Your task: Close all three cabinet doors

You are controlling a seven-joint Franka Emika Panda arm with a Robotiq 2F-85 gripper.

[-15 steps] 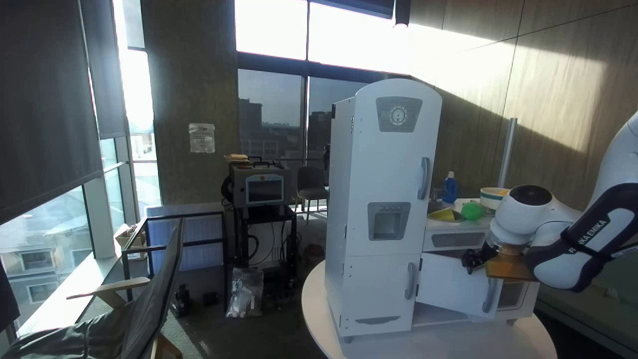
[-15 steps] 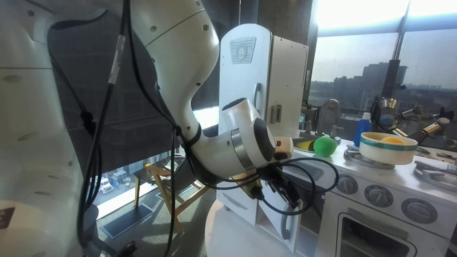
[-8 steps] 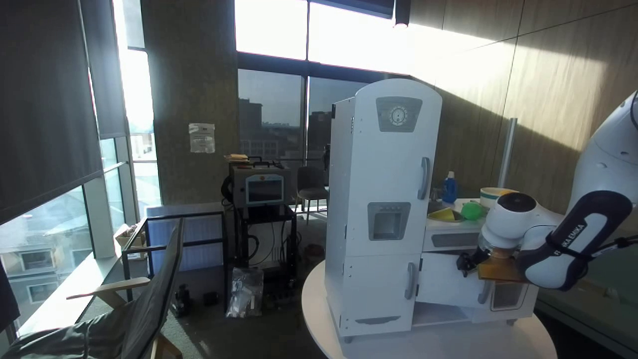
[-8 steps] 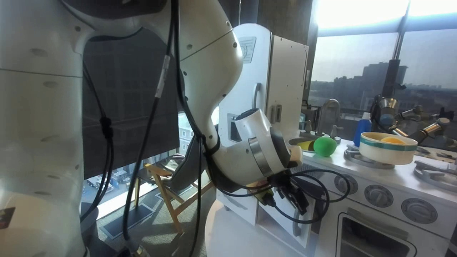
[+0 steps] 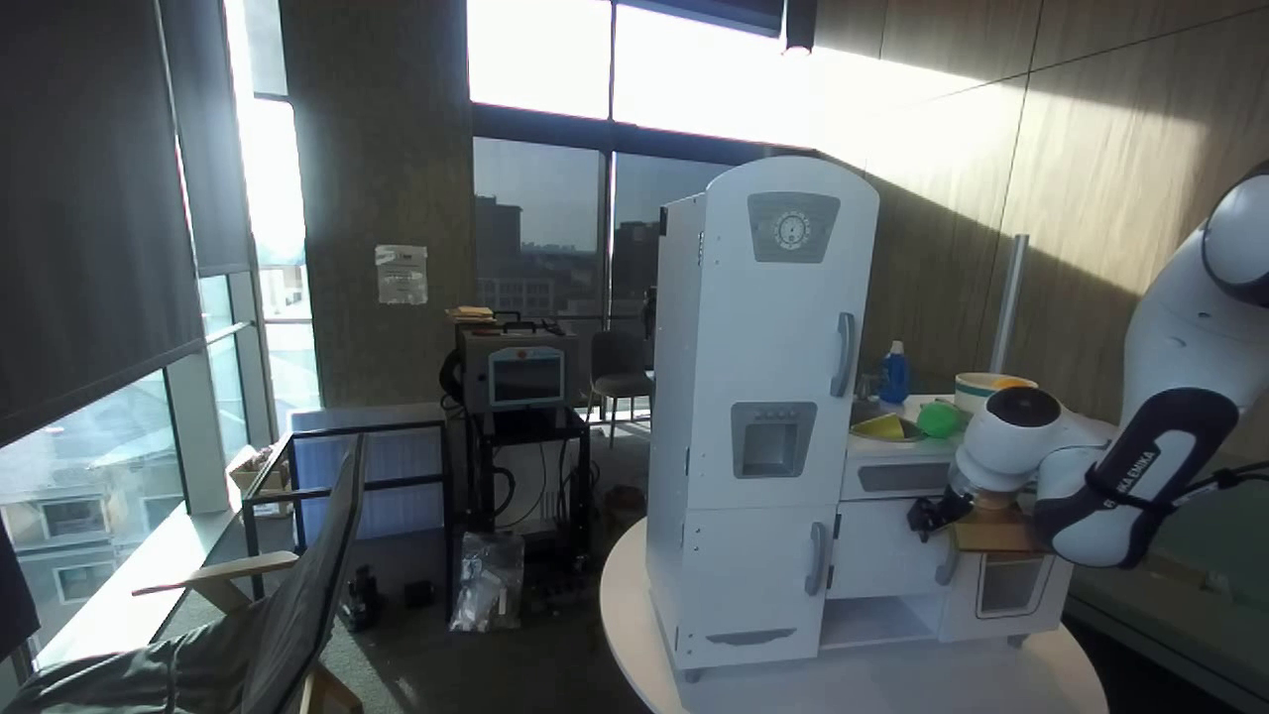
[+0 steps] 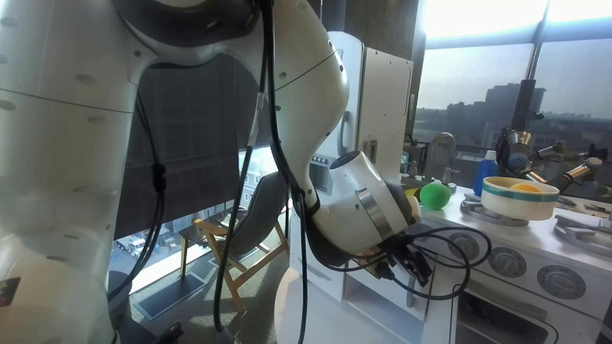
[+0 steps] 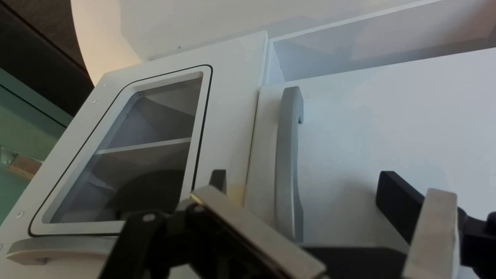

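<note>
The tall upper door [image 5: 783, 342] and the shorter door below it [image 5: 749, 570] look flush with the white cabinet. To their side, the third door [image 5: 877, 565] also sits about level with its frame; its grey handle [image 7: 286, 155] runs down the middle of the wrist view. My gripper [image 7: 304, 184] is open there, its fingers on either side of that handle with nothing gripped. In an exterior view, the gripper [image 6: 420, 267] hangs in front of this door's upper part. Whether a fingertip touches the panel, I cannot tell.
The oven front [image 7: 232, 116] with its window adjoins the third door. Above are the counter with a green ball [image 6: 435, 196], a pot [image 6: 519, 203] and a blue bottle [image 5: 894, 377]. Cable loops hang around my wrist. Everything stands on a round white table [image 5: 634, 635].
The third door has swung inward from ajar to about flush. My arm and gripper have moved along with it toward the cabinet. The two other doors look unchanged.
</note>
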